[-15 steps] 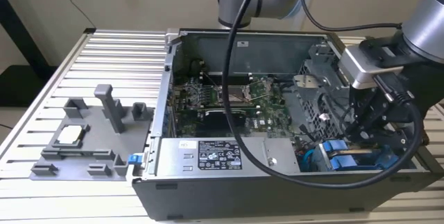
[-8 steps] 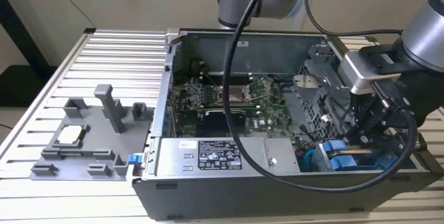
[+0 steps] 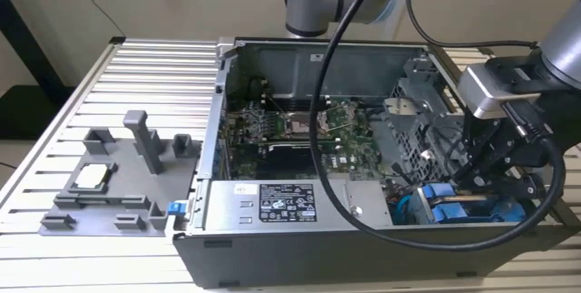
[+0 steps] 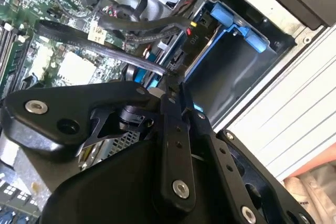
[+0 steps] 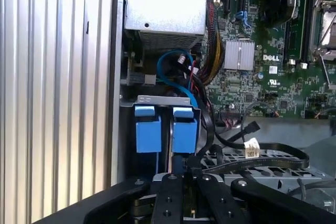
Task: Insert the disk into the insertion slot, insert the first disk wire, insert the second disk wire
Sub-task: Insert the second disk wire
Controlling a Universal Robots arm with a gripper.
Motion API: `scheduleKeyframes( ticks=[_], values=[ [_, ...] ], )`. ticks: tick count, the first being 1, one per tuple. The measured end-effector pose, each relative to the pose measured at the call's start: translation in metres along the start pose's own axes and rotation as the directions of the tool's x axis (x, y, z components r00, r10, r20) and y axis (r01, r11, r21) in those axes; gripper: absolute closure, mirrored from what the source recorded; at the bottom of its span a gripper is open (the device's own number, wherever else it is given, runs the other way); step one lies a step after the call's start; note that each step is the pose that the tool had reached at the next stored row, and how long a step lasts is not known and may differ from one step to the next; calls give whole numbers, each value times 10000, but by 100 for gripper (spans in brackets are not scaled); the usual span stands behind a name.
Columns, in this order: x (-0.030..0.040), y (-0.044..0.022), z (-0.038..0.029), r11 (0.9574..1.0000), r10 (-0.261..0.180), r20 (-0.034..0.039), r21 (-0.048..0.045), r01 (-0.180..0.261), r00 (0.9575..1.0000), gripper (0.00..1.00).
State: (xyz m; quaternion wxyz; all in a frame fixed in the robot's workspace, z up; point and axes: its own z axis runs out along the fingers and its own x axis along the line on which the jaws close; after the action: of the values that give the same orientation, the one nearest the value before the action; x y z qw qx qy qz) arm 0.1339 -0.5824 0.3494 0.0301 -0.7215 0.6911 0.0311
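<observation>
Two blue carriers [image 3: 442, 202] stand side by side in the insertion slot [image 5: 163, 99] at the case's front corner, on the exterior view's right. Their clip tabs [image 5: 185, 129] point up, and the disk's own body is hidden inside the bay; one blue carrier [image 4: 229, 18] frames a grey face in the second wrist view. My gripper [image 3: 463, 187] is lowered into the case right beside these carriers. Its tip [image 5: 181, 174] is shut on the end of a black wire [image 5: 262, 157] with a white tag, which loops over the perforated cage. That black wire [image 4: 100, 45] ends at my gripper [image 4: 172, 83].
The open grey case [image 3: 272, 259] lies on a slatted metal table [image 3: 136, 69]. A power-supply box [image 3: 281, 201] sits at the case's front, the green motherboard [image 3: 300, 126] behind it. A grey fixture [image 3: 118, 191] stands on the exterior view's left. Blue and black cables [image 5: 176, 59] crowd the bay.
</observation>
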Motion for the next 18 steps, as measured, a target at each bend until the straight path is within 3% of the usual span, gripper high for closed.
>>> scheduleKeyframes(
  ticks=[7, 14, 18],
  values=[
    [-37, -98, 26, 10000, 89, 19, -44, -89, 10000, 84],
    [-43, -104, 53, 9971, 762, 20, 12, -762, 9971, 84],
    [-42, -104, 59, 9967, 817, 20, 18, -817, 9967, 84]
  ],
)
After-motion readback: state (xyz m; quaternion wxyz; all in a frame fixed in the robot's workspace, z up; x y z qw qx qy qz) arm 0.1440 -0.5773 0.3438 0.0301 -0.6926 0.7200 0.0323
